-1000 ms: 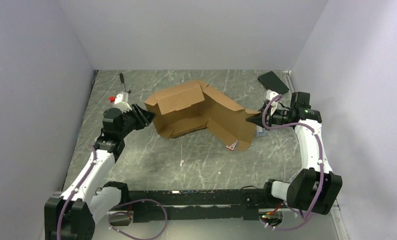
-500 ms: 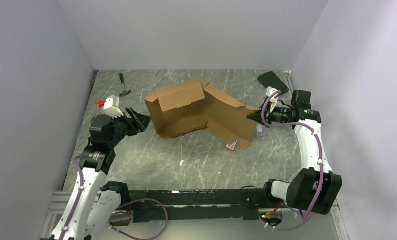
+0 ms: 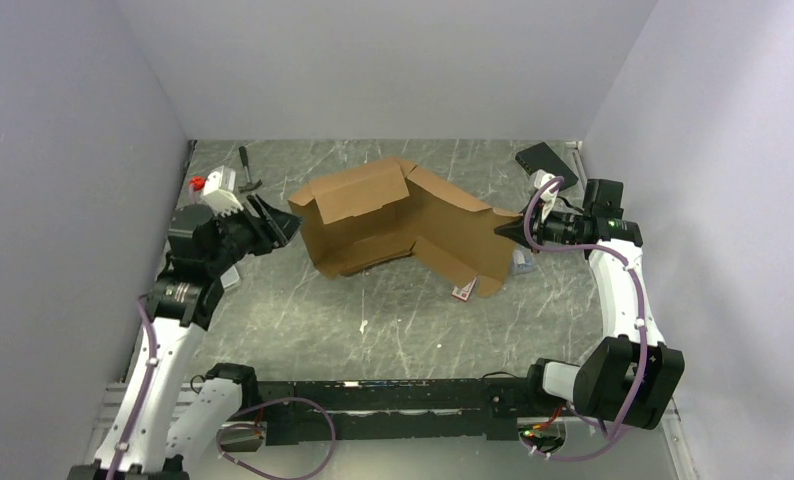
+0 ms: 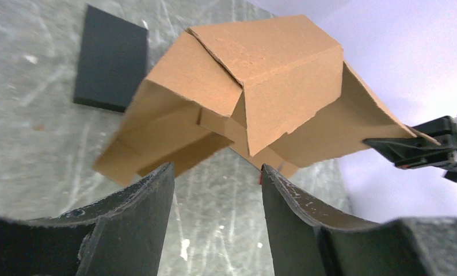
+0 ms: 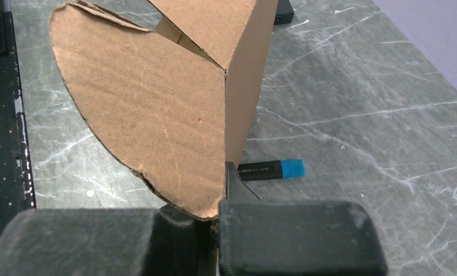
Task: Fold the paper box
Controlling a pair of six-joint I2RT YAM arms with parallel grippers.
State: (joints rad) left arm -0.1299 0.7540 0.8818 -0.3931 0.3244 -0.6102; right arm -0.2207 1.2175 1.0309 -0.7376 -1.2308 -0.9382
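Here, from the top camera, the paper box (image 3: 393, 215) lies half opened on the far middle part of the tabletop (image 3: 373, 320), with its flaps standing up at different angles. The left pincer (image 3: 281, 226) hovers just beside the left corner of the box, with its jaws apart and nothing between them. The right pincer (image 3: 501, 232) is at the right end of the box, closed on the edge of a flap. A hammer (image 3: 246, 168) lies near the far left corner, and a flat black box (image 3: 545, 161) lies near the far right corner.

In the left wrist view, the two dark fingers (image 4: 140, 224) stand wide, with only bare tabletop between them. The paper box is ahead and apart from them.

In the right wrist view, the fingers are pressed together on the lower edge of a rounded flap. A marker with a blue cap (image 5: 270, 169) lies on the tabletop just beside the wall of the box.
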